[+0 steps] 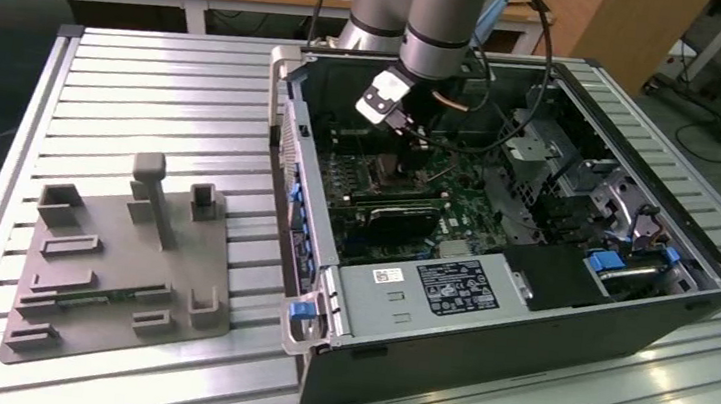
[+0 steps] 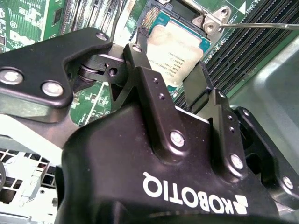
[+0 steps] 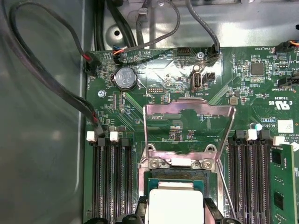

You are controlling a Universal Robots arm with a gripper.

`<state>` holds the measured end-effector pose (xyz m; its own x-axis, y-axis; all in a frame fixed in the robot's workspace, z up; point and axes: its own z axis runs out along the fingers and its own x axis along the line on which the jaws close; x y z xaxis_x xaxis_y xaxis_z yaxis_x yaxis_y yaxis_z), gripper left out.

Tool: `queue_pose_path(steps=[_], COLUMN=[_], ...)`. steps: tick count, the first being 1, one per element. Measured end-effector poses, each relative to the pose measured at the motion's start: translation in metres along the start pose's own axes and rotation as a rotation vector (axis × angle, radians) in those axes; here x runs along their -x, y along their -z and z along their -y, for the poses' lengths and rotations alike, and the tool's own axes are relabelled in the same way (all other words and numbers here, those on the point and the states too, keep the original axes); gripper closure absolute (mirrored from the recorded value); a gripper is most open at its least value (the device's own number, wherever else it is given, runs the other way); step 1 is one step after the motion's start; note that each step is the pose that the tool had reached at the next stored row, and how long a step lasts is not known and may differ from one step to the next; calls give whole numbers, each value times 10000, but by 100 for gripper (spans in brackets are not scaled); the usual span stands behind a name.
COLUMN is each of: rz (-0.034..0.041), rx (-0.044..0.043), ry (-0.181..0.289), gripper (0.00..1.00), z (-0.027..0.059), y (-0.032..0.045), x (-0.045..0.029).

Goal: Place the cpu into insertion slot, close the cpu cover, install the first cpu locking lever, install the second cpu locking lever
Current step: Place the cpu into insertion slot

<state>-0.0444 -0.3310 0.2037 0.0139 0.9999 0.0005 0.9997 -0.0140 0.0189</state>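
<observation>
Silver-tan cpu (image 2: 180, 46) lies right at the hand (image 2: 166, 60) (cpu cover (image 3: 189, 108) raised).

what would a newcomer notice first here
The arm reaches down into the open computer case, in the middle of the exterior view. In the second wrist view, the end effector grips the cpu over the socket; the first wrist view shows the cpu cover swung open.

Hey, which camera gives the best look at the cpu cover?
The first wrist view: the cpu cover stands flipped open, its whole frame seen against the green board. The second wrist view catches just a metal corner by its hinge; in the exterior view the gripper blocks that spot.
</observation>
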Motion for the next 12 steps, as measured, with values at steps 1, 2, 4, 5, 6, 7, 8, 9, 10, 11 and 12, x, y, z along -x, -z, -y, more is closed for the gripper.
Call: queue_pose_path(steps=[1, 2, 4, 5, 6, 7, 8, 9, 10, 11, 12], rz=[1, 0, 0, 2, 1, 2, 1, 0, 1, 1, 1], rx=[0, 0, 0, -1, -1, -1, 0, 0, 0, 0, 0], ry=[0, 0, 0, 0, 0, 0, 0, 0, 0, 0, 2], gripper=[46, 46, 46, 46, 46, 46, 46, 46, 46, 46, 46], z=[0, 0, 0, 1, 1, 1, 0, 0, -1, -2, -5], y=[-5, -10, -21, -21, -21, -21, -22, -22, -22, -22, -22], x=[0, 0, 0, 0, 0, 0, 0, 0, 0, 0, 0])
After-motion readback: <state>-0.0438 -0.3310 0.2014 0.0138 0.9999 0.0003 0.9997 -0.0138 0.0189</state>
